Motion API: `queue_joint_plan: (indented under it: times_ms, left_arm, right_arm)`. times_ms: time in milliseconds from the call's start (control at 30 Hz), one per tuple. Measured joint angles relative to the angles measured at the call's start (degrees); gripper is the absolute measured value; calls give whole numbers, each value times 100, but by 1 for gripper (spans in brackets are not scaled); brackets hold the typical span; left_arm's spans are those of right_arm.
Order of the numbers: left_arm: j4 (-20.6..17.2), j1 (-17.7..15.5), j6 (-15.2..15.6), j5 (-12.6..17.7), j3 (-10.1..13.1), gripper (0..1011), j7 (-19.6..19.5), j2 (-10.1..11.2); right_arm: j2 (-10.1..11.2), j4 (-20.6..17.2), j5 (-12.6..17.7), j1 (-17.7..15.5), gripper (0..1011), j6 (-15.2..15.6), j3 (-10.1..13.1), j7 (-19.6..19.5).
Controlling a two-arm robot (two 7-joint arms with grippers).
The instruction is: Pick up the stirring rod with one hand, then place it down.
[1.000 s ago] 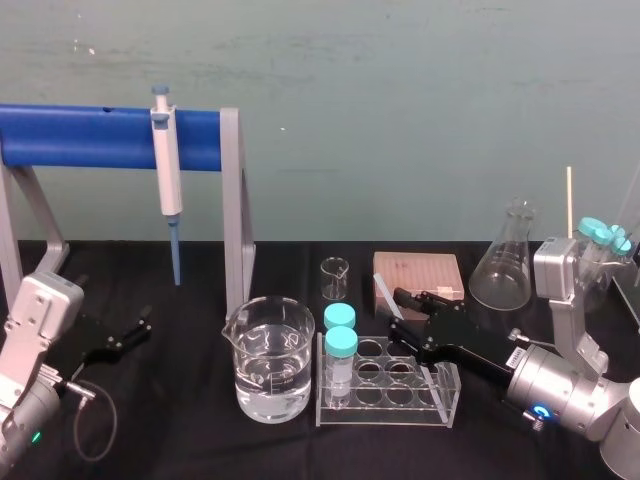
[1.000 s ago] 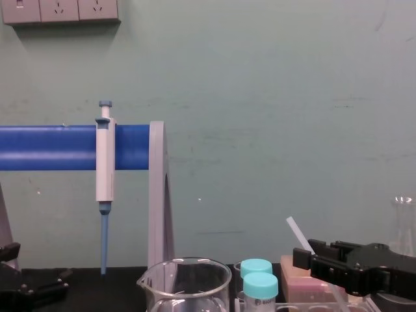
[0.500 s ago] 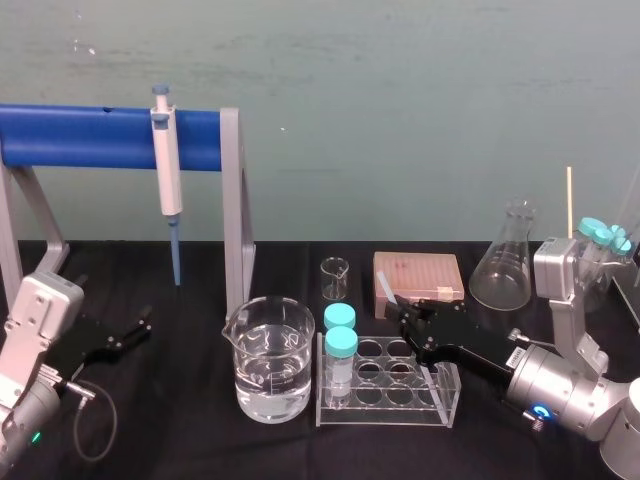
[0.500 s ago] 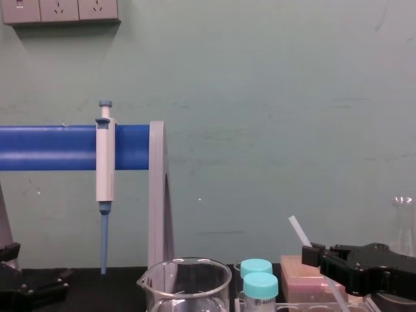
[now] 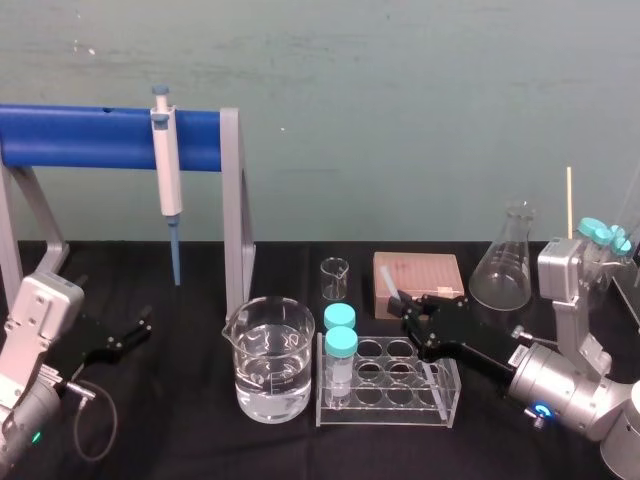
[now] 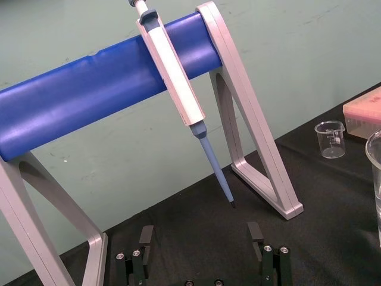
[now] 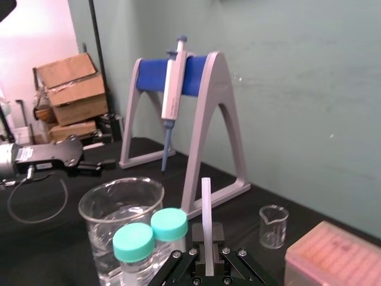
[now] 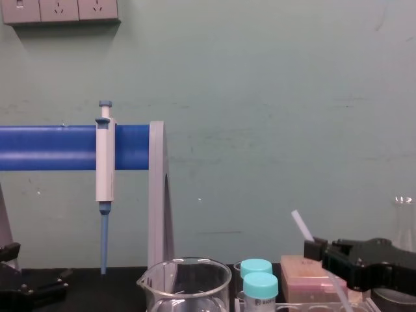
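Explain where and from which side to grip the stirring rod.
Probably near its upper end, pinched across its width from the side, as the right hand holds the stirring rod: thin, straight, tilted, both ends free. The left hand rests open at far left.

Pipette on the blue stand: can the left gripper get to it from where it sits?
Probably yes. The left gripper sits open, low before the stand, and the pipette hangs ahead and above it with nothing between. The right gripper, by the tube rack, holds the stirring rod.
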Motion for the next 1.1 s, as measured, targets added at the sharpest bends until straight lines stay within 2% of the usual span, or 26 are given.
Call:
queue_joint_plan:
  times_ms: [433, 867, 1100]
  left_arm:
    - [0, 0, 0, 0, 0, 1000, 0, 0]
    - [0, 0, 0, 0, 0, 1000, 0, 0]
    - [0, 0, 0, 0, 0, 1000, 0, 0]
  right_arm:
    - [-143, -355, -641, -238, 66, -883, 299, -592]
    - [-367, -530, -1085, -324, 66, -1490, 652, -1086]
    - [-503, -537, -1146, -368, 66, -1645, 823, -1224]
